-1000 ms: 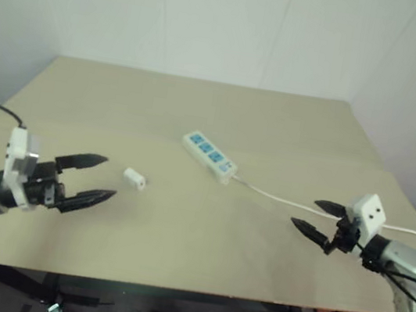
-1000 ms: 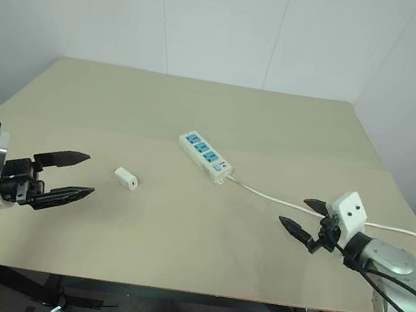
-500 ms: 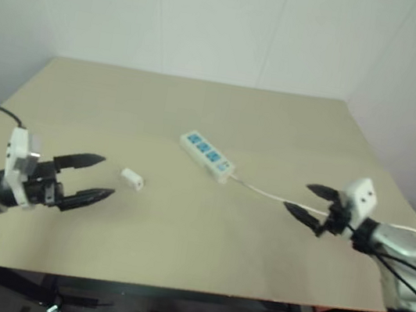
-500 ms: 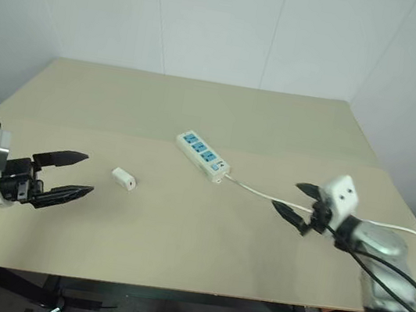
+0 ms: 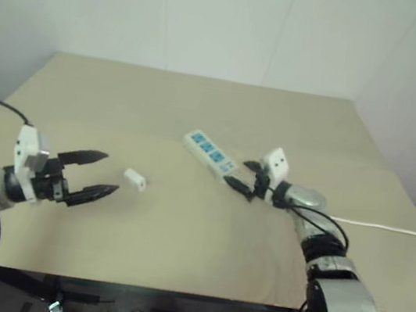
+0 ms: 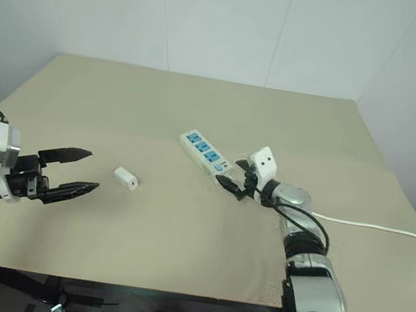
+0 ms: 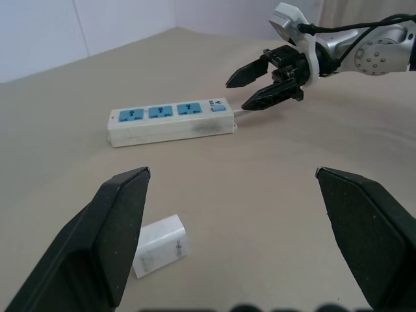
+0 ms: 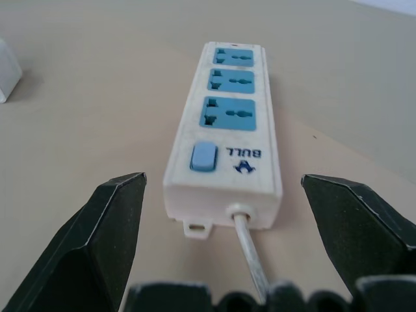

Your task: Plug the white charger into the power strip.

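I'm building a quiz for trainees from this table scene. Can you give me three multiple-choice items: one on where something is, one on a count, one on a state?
1. Where does the white charger lie?
A. On the table, apart from the power strip
B. Plugged into the strip
C. In the right tool

2. How many blue socket faces does the power strip have?
A. Two
B. Three
C. Five

3. How do the right tool's fingers stand?
A. Shut on the cord
B. Shut on the charger
C. Open and empty, at the strip's cord end

Key: 1 A, bare tabletop lies between charger and strip. 2 B, three faces sit in a row. 3 C, a clear gap shows between the fingers.
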Tool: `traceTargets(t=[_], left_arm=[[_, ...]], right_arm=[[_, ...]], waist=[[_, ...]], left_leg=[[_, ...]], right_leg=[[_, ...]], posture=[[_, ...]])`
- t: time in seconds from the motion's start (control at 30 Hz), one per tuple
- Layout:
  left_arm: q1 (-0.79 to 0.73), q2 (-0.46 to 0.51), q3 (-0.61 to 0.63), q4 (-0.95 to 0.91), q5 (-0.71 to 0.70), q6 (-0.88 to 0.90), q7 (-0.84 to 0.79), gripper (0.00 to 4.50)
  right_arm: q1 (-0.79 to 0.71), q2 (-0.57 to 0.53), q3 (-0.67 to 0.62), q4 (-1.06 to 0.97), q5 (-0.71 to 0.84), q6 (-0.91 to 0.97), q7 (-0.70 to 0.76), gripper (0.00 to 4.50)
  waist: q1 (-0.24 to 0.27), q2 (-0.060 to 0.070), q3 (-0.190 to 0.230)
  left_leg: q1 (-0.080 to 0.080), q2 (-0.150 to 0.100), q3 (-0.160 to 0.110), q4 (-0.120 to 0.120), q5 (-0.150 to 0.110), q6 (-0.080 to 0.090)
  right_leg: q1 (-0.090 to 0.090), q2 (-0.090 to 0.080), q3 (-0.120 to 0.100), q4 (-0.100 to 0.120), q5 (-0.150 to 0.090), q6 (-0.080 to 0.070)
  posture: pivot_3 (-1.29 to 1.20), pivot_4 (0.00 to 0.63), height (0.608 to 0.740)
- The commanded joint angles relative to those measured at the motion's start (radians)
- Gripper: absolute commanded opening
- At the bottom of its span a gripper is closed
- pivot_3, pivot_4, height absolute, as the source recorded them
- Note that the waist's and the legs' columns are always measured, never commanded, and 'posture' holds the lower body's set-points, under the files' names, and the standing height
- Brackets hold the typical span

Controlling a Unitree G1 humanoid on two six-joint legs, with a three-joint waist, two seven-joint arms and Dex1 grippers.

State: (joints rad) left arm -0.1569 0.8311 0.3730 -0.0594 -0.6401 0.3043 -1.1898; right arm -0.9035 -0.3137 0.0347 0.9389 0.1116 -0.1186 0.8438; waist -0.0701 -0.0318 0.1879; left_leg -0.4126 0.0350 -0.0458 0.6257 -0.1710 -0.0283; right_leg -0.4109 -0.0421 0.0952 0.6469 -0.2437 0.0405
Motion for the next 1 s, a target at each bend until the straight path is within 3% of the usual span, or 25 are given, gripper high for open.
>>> traceTargets(t=[0.03,0.57,0.93,1.0], left_arm=[[0.007,-0.002,0.007,-0.040,0.004,-0.021,0.007,4.46],[-0.043,-0.029,-0.040,0.021,0.050,-0.070,-0.006,4.46],[-0.052,-0.037,-0.046,0.059,0.066,-0.106,-0.019,4.46],[-0.041,-0.040,-0.043,0.053,0.065,-0.107,-0.018,4.50]], right_arm=[[-0.063,0.028,-0.018,0.095,-0.014,-0.058,-0.031,4.50],[-0.086,0.151,-0.061,0.249,-0.059,-0.175,-0.217,4.50],[-0.065,0.192,-0.079,0.273,-0.058,-0.174,-0.205,4.50],[-0.064,0.200,-0.079,0.280,-0.062,-0.181,-0.216,4.11]], waist=[[-0.001,0.000,0.000],[-0.011,0.000,0.000],[-0.032,0.000,0.000],[-0.032,0.000,0.000]], left_leg=[[0.000,0.000,0.000,0.000,0.000,0.000],[0.001,0.000,-0.001,0.000,0.000,0.000],[0.001,0.000,-0.001,0.000,0.000,0.000],[0.001,0.000,-0.001,0.000,0.000,0.000]], right_leg=[[0.000,0.000,0.000,0.000,0.000,0.000],[-0.001,0.001,0.000,0.001,0.001,0.000],[0.000,0.001,0.000,0.002,0.001,0.000],[0.000,0.001,0.000,0.002,0.001,0.000]], posture=[[0.00,0.150,0.740],[0.00,0.150,0.740],[0.00,0.150,0.740],[0.00,0.150,0.740]])
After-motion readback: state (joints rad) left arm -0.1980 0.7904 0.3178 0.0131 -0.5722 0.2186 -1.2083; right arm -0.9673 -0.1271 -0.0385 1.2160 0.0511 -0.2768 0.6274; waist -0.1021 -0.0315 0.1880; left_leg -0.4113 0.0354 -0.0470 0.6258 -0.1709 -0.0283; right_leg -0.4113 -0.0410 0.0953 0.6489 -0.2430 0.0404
